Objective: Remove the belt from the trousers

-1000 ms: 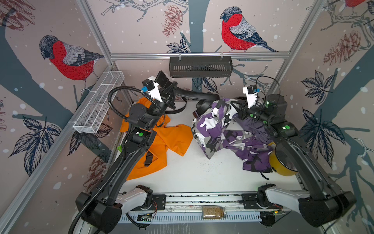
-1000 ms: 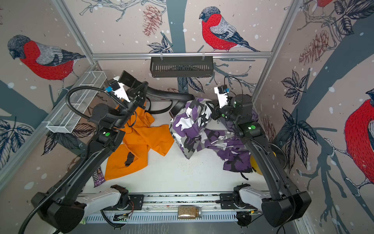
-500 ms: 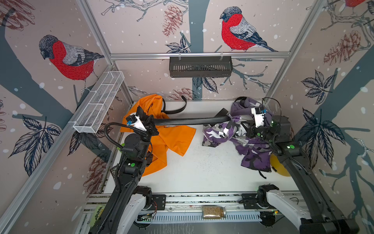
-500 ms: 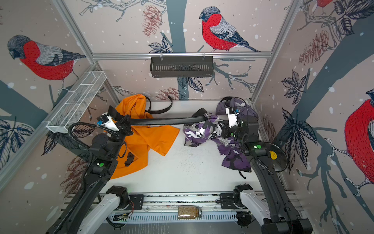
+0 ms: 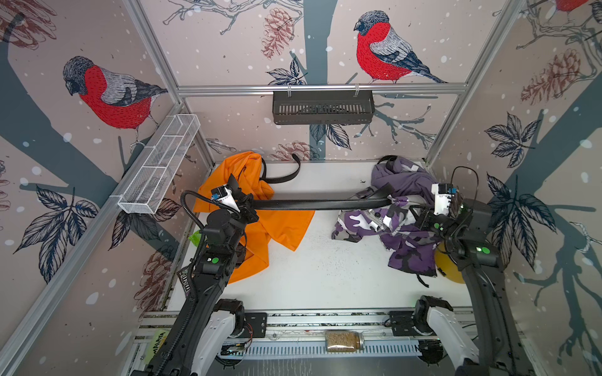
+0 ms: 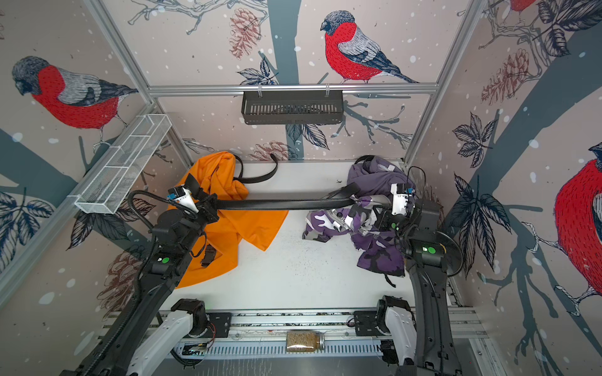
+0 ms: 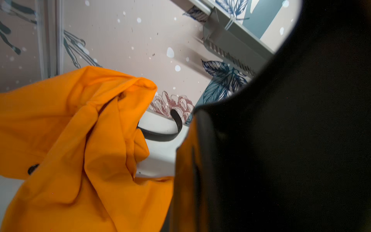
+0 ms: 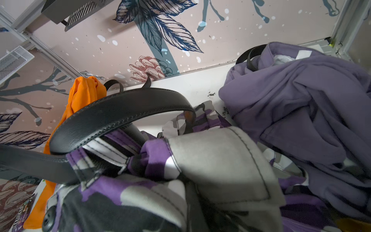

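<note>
A black belt (image 5: pixel 319 204) (image 6: pixel 283 204) runs straight and taut across the middle of the table. Its left end sits in my left gripper (image 5: pixel 249 208) (image 6: pixel 211 208), which is shut on it above the orange cloth. In the left wrist view the belt (image 7: pixel 281 140) fills the side of the picture as a dark mass. Its right part passes through a loop of the purple camouflage trousers (image 5: pixel 361 221) (image 6: pixel 325 223) (image 8: pixel 140 200), and the rest of it bends back in an arch above the waistband. My right gripper (image 5: pixel 418 216) (image 6: pixel 379 218) is shut on the trousers' waistband.
Orange trousers (image 5: pixel 270 228) lie at the left with another black belt (image 5: pixel 283 177) behind them. Plain purple trousers (image 5: pixel 407 179) lie at the back right. A yellow object (image 5: pixel 451 270) sits under my right arm. A jar (image 5: pixel 345 341) lies on the front rail.
Both arms have come down and forward from the back of the table and moved apart. The belt, slack and curved a second ago, is now stretched straight; the camouflage trousers shifted right.
</note>
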`<state>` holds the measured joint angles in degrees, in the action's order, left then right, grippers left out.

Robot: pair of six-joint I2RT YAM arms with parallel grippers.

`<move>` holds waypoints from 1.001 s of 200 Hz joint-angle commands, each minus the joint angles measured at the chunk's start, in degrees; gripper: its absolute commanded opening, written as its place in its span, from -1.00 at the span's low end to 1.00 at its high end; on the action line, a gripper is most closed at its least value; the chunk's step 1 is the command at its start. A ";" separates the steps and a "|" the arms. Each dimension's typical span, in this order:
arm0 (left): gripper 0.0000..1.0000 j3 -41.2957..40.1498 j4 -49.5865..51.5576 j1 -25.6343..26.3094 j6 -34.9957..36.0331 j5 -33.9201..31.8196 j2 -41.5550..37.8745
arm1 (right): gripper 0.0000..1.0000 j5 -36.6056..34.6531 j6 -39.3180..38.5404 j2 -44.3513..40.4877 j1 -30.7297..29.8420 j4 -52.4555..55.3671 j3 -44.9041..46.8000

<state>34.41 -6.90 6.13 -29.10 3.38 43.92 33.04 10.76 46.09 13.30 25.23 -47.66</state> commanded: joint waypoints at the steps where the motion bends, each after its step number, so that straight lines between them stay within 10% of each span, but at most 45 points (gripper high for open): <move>1: -1.00 -1.89 4.27 -2.70 -1.31 -30.80 -0.08 | -1.00 -21.67 4.42 -0.85 2.86 -6.42 -0.13; 38: -0.94 -6.22 5.82 -2.62 -6.50 -10.84 -0.05 | -1.00 -20.25 1.19 -3.56 -11.64 -8.97 0.13; 65: 0.52 -8.40 9.30 -2.62 -10.91 -2.26 0.29 | -1.00 -32.15 0.00 -4.12 -26.86 -6.71 -1.43; 82: 0.97 -7.97 13.86 -2.44 -12.16 1.20 -2.40 | -1.00 -36.57 0.34 -3.70 -32.10 -5.93 -1.92; 127: 0.98 -1.16 18.32 0.68 -10.45 9.27 -10.16 | -1.00 -41.27 0.31 -1.40 -39.20 -7.91 -1.90; 200: 0.98 21.26 13.25 29.39 13.78 24.71 21.87 | -1.00 -44.73 -2.03 1.53 -47.01 -8.19 -5.60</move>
<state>50.61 7.92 32.10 -25.04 22.37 58.30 -9.28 9.30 47.42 -32.51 20.88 -52.12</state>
